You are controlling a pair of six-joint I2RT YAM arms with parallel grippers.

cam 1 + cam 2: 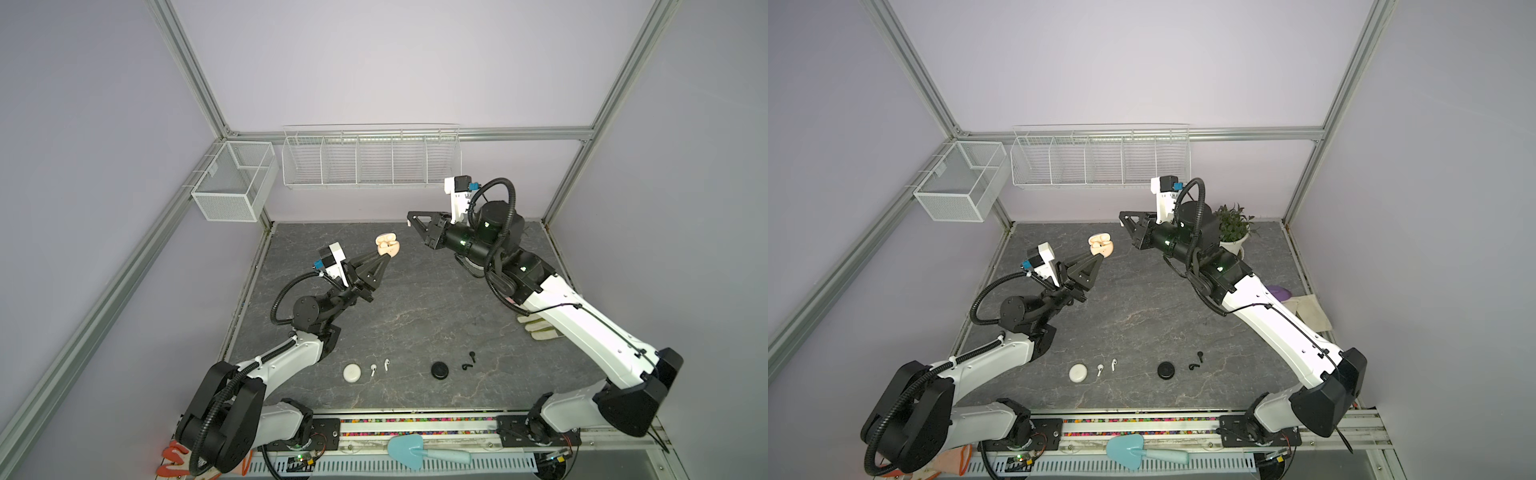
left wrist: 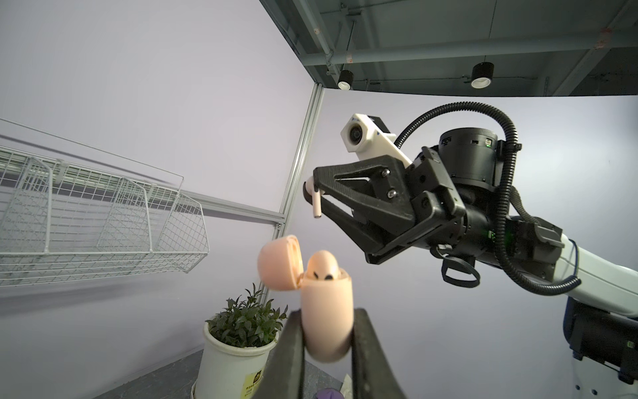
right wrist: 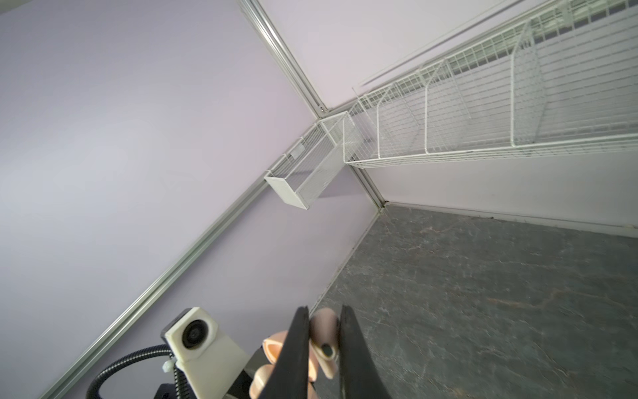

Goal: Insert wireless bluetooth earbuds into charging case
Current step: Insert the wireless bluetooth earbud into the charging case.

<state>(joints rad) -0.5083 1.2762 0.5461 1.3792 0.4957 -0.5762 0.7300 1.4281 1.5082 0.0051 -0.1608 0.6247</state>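
Left end effector (image 1: 389, 257) clamps one case (image 2: 326, 311), right end effector (image 2: 317, 186) one earbud (image 2: 316, 207); four earbuds (image 1: 373, 369) (image 1: 387, 364) (image 1: 472, 355) (image 1: 466, 366) lie loose.

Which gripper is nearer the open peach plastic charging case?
Left. The left gripper clamps the peach case by its body; the right gripper, pinching a pale earbud, hangs apart from it.

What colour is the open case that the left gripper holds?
The case is pale peach, clearest in the left wrist view.

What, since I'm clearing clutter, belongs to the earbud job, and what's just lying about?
Job: open peach case, held earbud, white case, white earbuds, black case, black earbuds.
Lying about: potted plant, blue trowel, glove, wire baskets.
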